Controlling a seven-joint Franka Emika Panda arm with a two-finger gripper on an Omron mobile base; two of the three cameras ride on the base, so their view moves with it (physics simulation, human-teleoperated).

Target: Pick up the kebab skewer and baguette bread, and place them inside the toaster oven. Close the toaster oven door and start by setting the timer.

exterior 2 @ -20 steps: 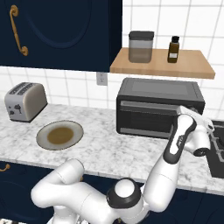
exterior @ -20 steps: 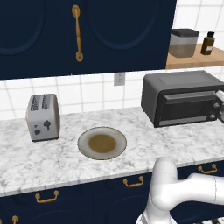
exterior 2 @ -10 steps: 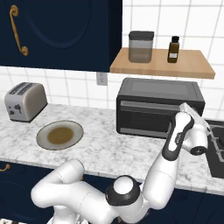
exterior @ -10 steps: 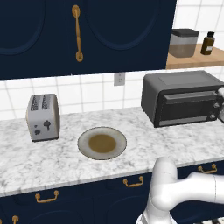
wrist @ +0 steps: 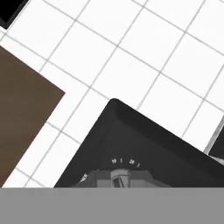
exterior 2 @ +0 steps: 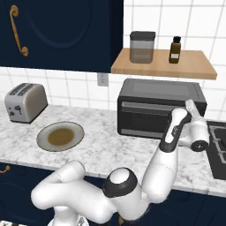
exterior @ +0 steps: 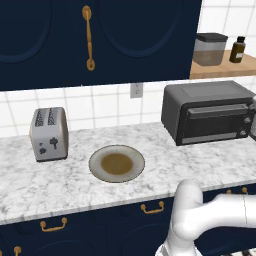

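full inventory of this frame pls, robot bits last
toaster oven: 1, dark grey, right end of the counter under the shelf
toaster oven door: 1, dark glass, closed
timer dial: 1, grey with white tick marks, close up in the hand view
toaster: 1, silver, two slots, left on the counter
plate: 1, grey rim with brown centre, on the counter between toaster and oven
shelf: 1, wood, on the wall above the oven
canister: 1, grey, on the shelf
bottle: 1, brown, dark cap, right of the canister
gripper: 1, white, shut, at the oven's right-hand panel
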